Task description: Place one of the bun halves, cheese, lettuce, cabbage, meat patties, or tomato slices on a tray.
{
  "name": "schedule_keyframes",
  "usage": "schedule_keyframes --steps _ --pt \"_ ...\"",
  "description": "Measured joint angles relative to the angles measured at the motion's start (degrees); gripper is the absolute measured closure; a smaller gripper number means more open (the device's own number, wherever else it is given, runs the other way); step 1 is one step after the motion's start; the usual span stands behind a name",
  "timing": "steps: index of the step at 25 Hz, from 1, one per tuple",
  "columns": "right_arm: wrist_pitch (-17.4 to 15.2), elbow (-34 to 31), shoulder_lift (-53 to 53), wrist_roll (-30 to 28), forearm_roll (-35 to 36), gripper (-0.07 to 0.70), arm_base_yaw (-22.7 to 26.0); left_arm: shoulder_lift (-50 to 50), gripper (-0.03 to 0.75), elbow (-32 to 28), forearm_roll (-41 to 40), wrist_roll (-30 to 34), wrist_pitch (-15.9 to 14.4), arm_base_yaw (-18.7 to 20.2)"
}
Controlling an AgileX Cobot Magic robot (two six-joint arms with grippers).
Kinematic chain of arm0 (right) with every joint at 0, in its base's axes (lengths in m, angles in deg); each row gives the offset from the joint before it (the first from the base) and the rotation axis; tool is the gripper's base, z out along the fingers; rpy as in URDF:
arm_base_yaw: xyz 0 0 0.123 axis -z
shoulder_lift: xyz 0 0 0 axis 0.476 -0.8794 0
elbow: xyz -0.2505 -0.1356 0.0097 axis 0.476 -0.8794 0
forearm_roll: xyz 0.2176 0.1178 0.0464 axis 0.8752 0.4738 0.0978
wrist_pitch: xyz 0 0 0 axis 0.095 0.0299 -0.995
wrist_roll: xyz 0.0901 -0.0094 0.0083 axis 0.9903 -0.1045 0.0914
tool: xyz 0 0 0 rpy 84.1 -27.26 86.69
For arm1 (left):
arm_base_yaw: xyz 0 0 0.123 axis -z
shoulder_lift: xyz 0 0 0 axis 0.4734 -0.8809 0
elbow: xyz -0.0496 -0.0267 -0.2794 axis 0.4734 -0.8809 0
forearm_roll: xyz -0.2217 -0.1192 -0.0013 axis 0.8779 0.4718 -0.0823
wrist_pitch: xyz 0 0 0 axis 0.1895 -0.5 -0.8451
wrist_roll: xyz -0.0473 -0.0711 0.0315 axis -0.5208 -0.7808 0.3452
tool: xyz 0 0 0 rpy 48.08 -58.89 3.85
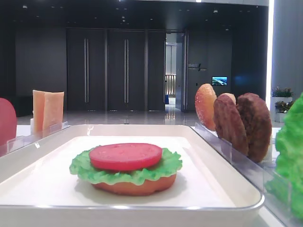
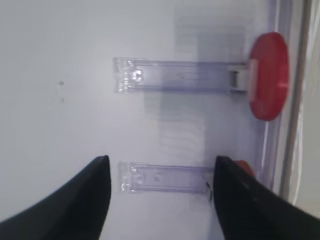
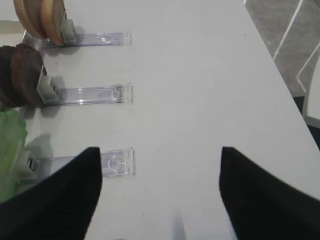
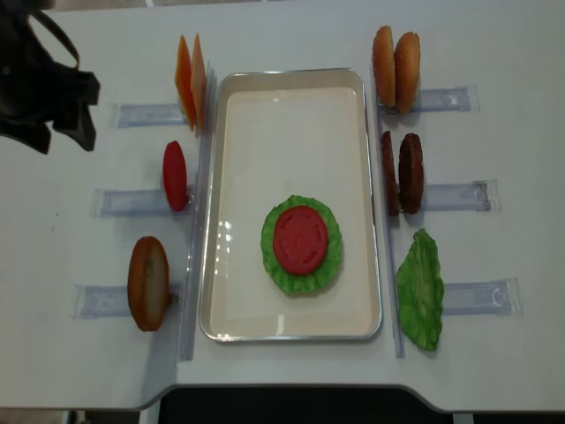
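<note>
I'm seeing a bun half (image 1: pixel 135 185) sitting under the lettuce (image 1: pixel 125 166) and tomato (image 1: pixel 125 156) on the tray (image 1: pixel 214 166); overhead is hiding it. Left gripper (image 2: pixel 161 176) and right gripper (image 3: pixel 160 165) are both hanging spread wide, holding nothing.

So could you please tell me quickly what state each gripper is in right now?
Left gripper: open, holding nothing.
Right gripper: open, holding nothing.
</note>
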Motion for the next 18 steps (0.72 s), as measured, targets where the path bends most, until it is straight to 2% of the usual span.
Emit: schedule_keyframes --steps 2,6,11,18 --pt "0.0 0.0 0.0 0.0 0.0 0.155 0.0 0.44 0.23 0.0 -0.41 0.81 0.0 -2.75" --pt "0.0 0.0 0.0 0.0 0.1 0.155 0.0 1.61 0.231 0.0 -0.41 2.83 -0.12 -5.59" --pt "0.0 0.0 0.0 0.0 0.1 0.155 0.0 5.7 0.231 -2.45 -1.51 3.34 -0.16 -5.94" --pt "0.0 0.0 0.0 0.0 0.14 0.155 0.0 18.53 0.231 -11.36 -1.51 3.33 -0.41 -5.99"
